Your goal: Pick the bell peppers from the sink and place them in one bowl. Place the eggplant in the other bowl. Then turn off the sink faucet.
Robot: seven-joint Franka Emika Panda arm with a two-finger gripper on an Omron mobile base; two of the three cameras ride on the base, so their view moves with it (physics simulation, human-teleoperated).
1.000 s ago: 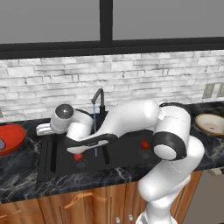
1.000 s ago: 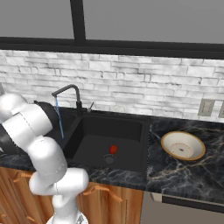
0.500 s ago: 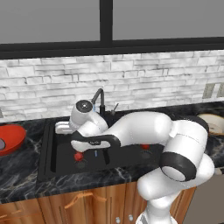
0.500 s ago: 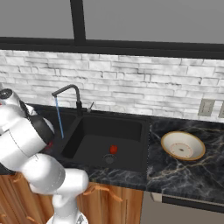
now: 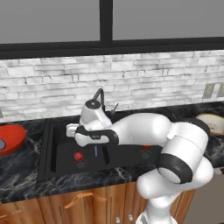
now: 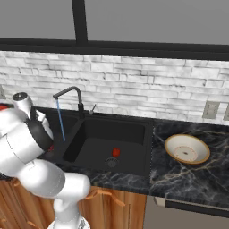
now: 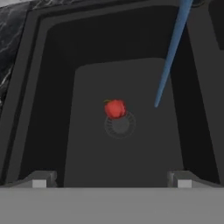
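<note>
In the hand view the gripper (image 7: 111, 180) hangs wide open and empty over the sink (image 7: 39, 87), a bell pepper (image 7: 115, 108) at centre frame touching the drain (image 7: 119, 125), with the blue water stream (image 7: 171, 49) slanting at upper right beside it.

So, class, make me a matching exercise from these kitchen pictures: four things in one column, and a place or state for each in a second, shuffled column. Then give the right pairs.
Things
1. gripper
2. tan bowl
3. sink faucet
4. red bowl

Places or states
A. running, a blue stream falling into the sink
B. on the counter left of the sink, a small grey thing at its edge
C. open, above a bell pepper at a drain
D. empty, on the counter right of the sink

Pairs: 1-C, 2-D, 3-A, 4-B
</note>
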